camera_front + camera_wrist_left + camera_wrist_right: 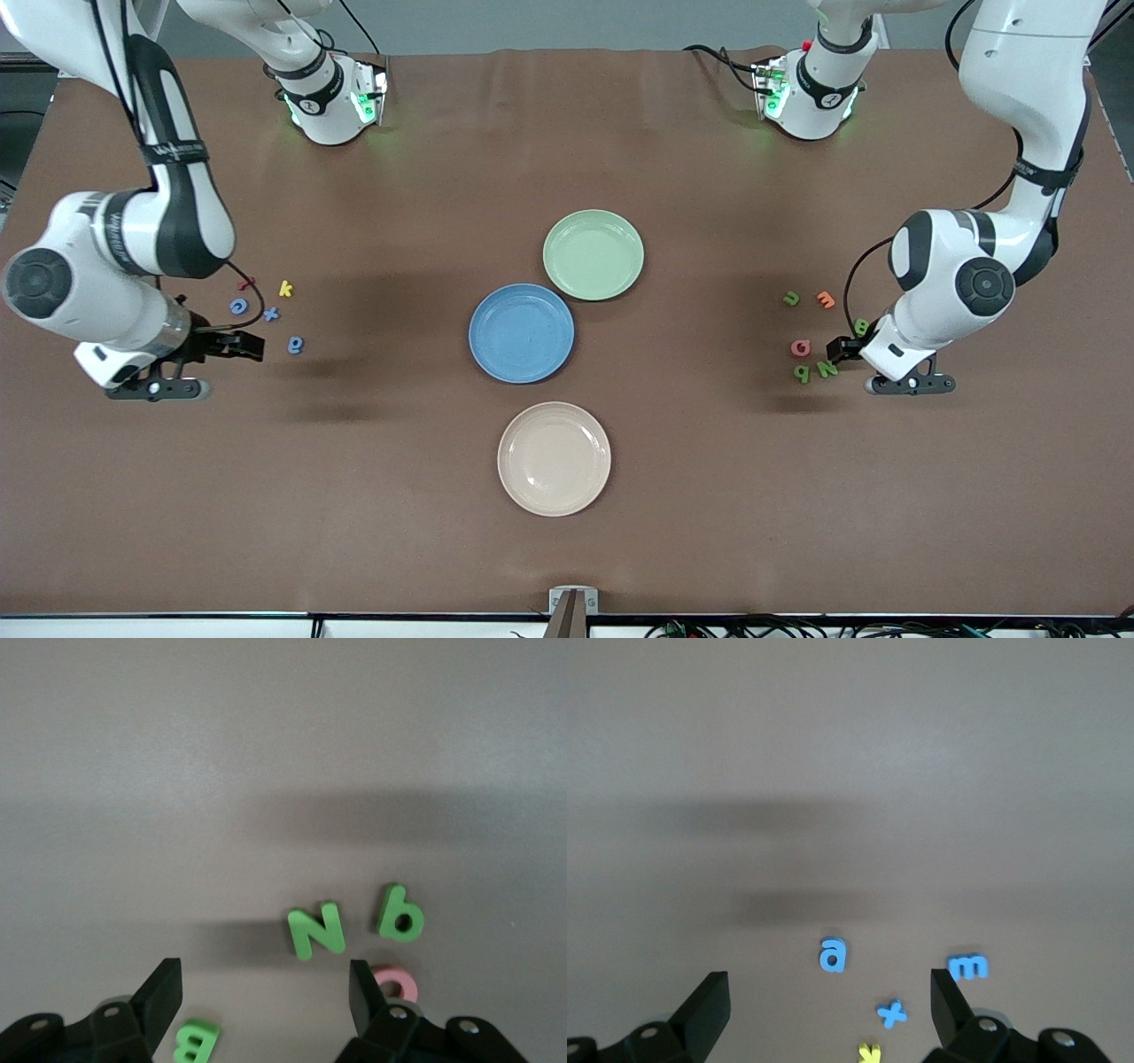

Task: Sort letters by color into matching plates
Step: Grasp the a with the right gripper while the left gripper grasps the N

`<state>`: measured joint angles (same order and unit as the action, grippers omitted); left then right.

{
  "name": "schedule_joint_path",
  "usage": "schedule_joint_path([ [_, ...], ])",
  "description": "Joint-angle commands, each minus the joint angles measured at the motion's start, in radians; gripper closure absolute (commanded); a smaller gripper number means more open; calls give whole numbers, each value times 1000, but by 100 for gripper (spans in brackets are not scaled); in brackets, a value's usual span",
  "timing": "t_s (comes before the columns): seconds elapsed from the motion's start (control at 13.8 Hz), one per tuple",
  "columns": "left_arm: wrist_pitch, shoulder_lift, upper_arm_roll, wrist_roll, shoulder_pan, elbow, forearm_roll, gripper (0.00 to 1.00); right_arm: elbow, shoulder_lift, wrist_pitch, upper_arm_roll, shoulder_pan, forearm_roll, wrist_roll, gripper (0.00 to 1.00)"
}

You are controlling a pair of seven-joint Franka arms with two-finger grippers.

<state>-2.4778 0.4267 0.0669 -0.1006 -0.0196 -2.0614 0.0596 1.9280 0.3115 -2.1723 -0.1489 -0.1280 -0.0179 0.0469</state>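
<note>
Two grippers — left gripper, right gripper — gape empty over chunky foam letters.

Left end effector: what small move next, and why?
Probably lower it a little and close on the green N, which lies between the open fingers of the left end effector. The green plate holds nothing yet. The right end effector waits open over the blue letters.

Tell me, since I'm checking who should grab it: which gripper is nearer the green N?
Left. The left gripper has the green N between its open fingers; the right gripper is beside the blue letters at the right arm's end of the table.
</note>
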Motion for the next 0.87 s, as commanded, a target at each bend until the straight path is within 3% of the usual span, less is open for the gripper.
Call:
schedule_joint_path([
  [0.0,-7,59,1,-65,10,59,-11,20,32,35,-31,2,4,-49,5,0],
  [0.44,-52,113,2,-102,15,70,-9,26,85,113,-161,3,4,-57,8,1],
  [0.8,-53,122,4,-100,13,58,-7,29,95,167,-190,6,4,-57,28,2],
])
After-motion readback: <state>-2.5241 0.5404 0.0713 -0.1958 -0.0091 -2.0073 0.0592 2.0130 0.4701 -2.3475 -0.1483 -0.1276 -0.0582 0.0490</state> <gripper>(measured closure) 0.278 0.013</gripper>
